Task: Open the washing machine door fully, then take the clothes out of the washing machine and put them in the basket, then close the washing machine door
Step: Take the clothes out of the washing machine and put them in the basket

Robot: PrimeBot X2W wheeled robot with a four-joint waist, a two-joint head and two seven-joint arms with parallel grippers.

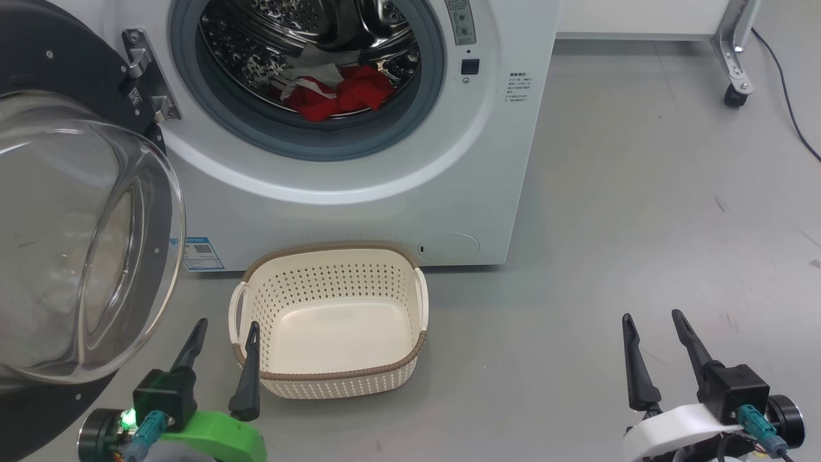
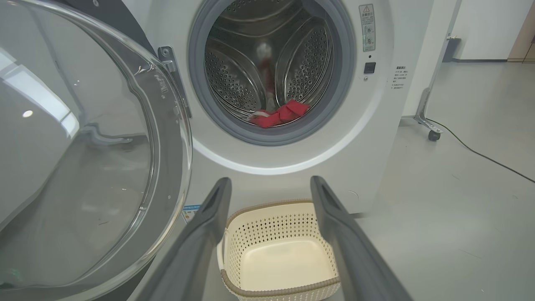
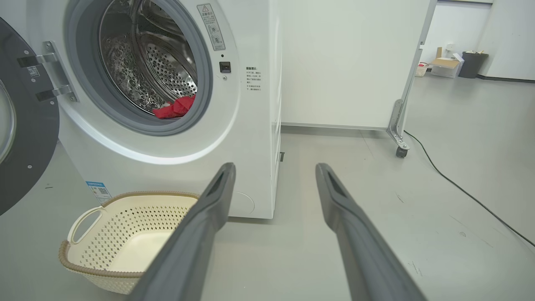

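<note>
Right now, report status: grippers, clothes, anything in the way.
Both open, empty: left gripper, right gripper. The washing machine door open; clothes inside washing machine; basket empty. Door close beside left gripper.

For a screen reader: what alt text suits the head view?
A white washing machine stands with its door swung open at left and red clothes in its drum. An empty cream basket sits on the floor before it; the left gripper and right gripper are open.

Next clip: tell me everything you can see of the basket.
The basket is cream plastic, rounded-rectangular, with perforated sides, a brown woven-look rim and two side handles. It stands upright and empty on the grey floor, close before the washing machine. The open left gripper is beside its left handle; contact cannot be told.
</note>
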